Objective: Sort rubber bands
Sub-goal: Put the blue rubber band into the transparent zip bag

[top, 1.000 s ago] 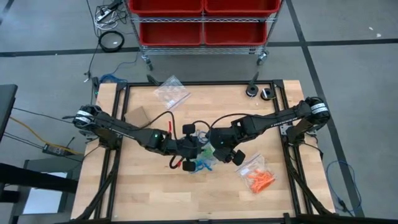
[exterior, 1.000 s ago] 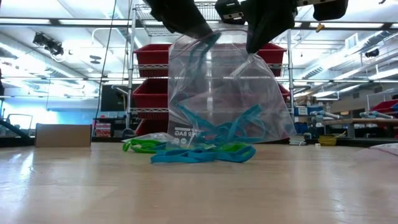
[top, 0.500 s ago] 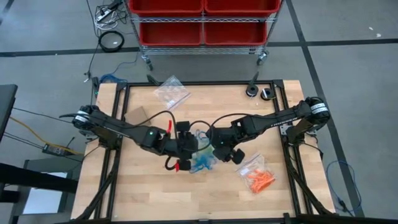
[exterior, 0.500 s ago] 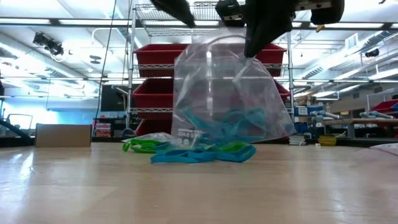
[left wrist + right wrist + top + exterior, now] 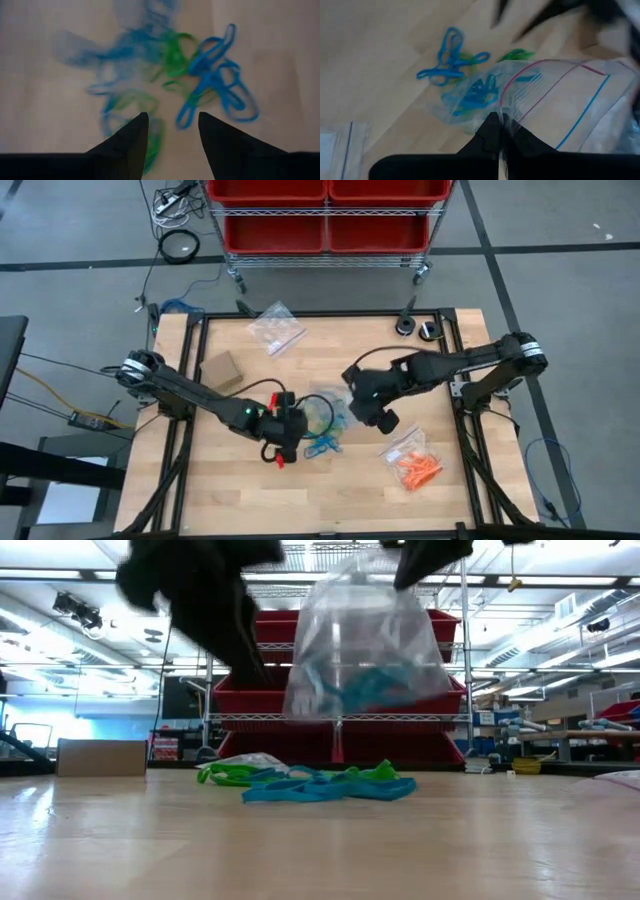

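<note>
On the wooden table, toward its middle, a loose heap of blue and green rubber bands lies flat on the surface, with the left gripper hanging directly above it, fingers apart and holding nothing. Just beyond the heap, the right gripper is clamped shut on the rim of a clear plastic bag, which hangs clear of the table with several blue bands gathered in its bottom. Farther to the right-hand side, a second bag lies flat and contains orange bands; a third bag lies near the far edge, with a small cardboard box to the left. The bands are judged to be light, soft and stretchy, and they tangle readily, so a pinch may lift several at once. Take hold of a single strand at the outer edge of the heap, where one blue loop lies apart from the green ones.
</note>
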